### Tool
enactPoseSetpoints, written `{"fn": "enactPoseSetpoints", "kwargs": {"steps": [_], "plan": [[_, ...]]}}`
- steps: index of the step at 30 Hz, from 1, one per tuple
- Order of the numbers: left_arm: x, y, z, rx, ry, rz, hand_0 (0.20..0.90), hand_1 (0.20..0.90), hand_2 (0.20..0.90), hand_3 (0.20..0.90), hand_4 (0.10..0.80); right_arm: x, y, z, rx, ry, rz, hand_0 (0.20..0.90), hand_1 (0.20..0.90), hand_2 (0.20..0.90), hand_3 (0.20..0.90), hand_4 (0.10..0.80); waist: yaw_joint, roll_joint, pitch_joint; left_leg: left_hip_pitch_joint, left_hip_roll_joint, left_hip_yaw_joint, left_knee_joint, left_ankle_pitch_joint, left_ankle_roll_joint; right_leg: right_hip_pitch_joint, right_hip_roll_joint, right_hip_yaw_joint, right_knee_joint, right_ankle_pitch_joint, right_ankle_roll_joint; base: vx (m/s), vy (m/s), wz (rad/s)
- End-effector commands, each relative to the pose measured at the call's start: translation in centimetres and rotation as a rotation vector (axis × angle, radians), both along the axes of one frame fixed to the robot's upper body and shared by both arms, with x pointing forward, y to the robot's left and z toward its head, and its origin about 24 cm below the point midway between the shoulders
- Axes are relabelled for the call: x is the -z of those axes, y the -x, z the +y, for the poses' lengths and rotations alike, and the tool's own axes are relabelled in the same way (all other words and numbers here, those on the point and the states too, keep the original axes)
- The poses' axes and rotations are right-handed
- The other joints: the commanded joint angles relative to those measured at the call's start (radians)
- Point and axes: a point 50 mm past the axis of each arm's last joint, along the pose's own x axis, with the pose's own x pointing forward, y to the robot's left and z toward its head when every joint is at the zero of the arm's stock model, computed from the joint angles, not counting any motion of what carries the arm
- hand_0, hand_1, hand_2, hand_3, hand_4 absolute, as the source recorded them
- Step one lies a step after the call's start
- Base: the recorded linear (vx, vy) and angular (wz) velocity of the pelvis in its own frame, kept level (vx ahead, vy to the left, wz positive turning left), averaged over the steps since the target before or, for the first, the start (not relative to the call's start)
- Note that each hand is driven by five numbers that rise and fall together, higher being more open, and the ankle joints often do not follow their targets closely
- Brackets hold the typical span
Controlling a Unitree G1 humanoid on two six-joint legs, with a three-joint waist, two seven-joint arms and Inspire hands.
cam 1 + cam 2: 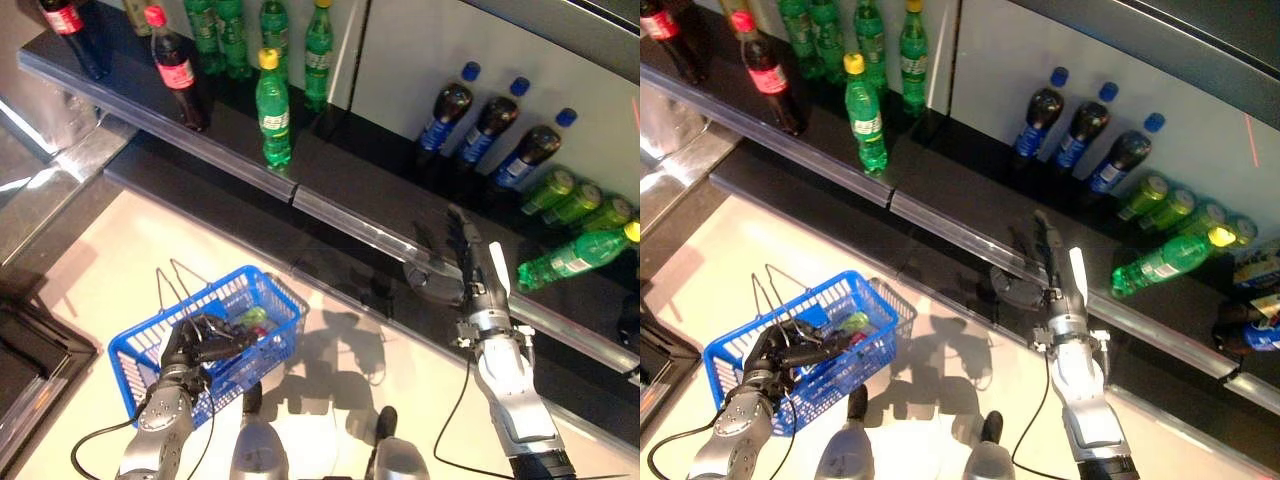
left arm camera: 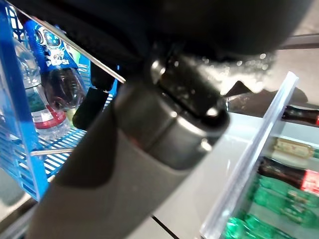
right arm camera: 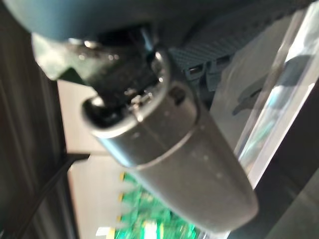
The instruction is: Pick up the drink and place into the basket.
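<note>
Blue basket (image 1: 262, 300) — left hand (image 1: 195, 345) grips it; right hand (image 1: 470, 262) open.

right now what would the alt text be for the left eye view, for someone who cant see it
The left robot hand grips the wire handle of a blue basket with drinks inside, above a pale floor. The right robot hand reaches, fingers straight, over the dark shelf toward a green bottle standing upright. Upright cola and green bottles line the shelf behind.

Silver-grey arms w/ dark hands: left hand (image 1: 195, 343), right hand (image 1: 470, 262), white thumb cover.
</note>
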Motion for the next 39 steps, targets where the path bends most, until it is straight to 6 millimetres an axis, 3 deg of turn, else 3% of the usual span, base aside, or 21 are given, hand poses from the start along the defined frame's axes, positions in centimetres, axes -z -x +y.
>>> {"fn": "enactPoseSetpoints", "kwargs": {"steps": [1,6,10,17,23,32,39], "plan": [[-11.5,-3.2,0.0,-0.011,-0.114,-0.747,0.3,0.3,0.3,0.2,0.1,0.3,1.3,-0.2,-0.018,0.069,-0.07,0.9,0.9,0.9,0.9,0.8,-0.019,0.086,-0.369,0.057,0.036,0.031,-0.004,-0.085,0.042,-0.034,-0.008,0.021,-0.019,0.05,-0.02,-0.031,-0.001,-0.17],[-9.0,-2.8,1.4,-0.127,-0.119,-0.65,0.3,0.3,0.3,0.2,0.1,1.6,1.9,-1.8,0.093,0.074,-0.045,0.9,0.9,0.9,0.9,0.8,-0.048,0.091,-0.37,0.06,0.033,0.047,-0.004,-0.091,0.044,-0.046,0.001,0.052,-0.019,0.046,-0.024,-0.031,0.003,-0.21],[-5.6,-1.3,2.8,-0.207,-0.125,-0.521,0.3,0.3,0.3,0.2,0.1,4.1,3.5,-3.6,0.199,0.06,0.04,0.9,0.9,0.9,0.9,0.8,-0.075,0.094,-0.369,0.067,0.03,0.068,-0.004,-0.099,0.048,-0.062,0.003,0.085,-0.019,0.047,-0.023,-0.031,-0.006,-0.25],[-1.7,-0.2,3.3,-0.279,-0.119,-0.362,0.3,0.3,0.3,0.2,0.1,7.1,4.8,-5.3,0.342,-0.022,0.145,0.9,0.9,0.9,0.9,0.8,-0.104,0.099,-0.364,0.082,0.031,0.088,-0.004,-0.108,0.052,-0.068,0.008,0.113,-0.019,0.049,-0.027,-0.017,0.006,-0.2],[2.6,1.2,3.4,-0.294,-0.059,-0.156,0.3,0.3,0.3,0.2,0.1,11.2,6.5,-6.8,0.459,-0.091,0.34,0.9,0.9,0.9,0.9,0.8,-0.119,0.103,-0.364,0.09,0.031,0.101,-0.004,-0.112,0.05,-0.071,0.012,0.13,-0.019,0.053,-0.027,-0.02,0.002,-0.15],[7.1,4.0,3.5,-0.189,-0.077,0.141,0.3,0.3,0.3,0.2,0.1,18.3,12.2,-8.8,0.553,-0.23,0.739,0.9,0.9,0.9,0.9,0.8,-0.104,0.108,-0.374,0.1,0.029,0.112,-0.004,-0.12,0.05,-0.066,0.018,0.131,-0.019,0.049,-0.033,0.0,-0.003,-0.02],[9.3,6.2,3.7,-0.174,-0.059,0.316,0.3,0.3,0.3,0.2,0.1,20.9,15.3,-8.2,0.499,-0.276,0.987,0.9,0.9,0.9,0.9,0.8,-0.093,0.109,-0.38,0.103,0.028,0.113,-0.004,-0.122,0.05,-0.059,0.019,0.125,-0.019,0.045,-0.037,0.003,-0.008,-0.04]]}}
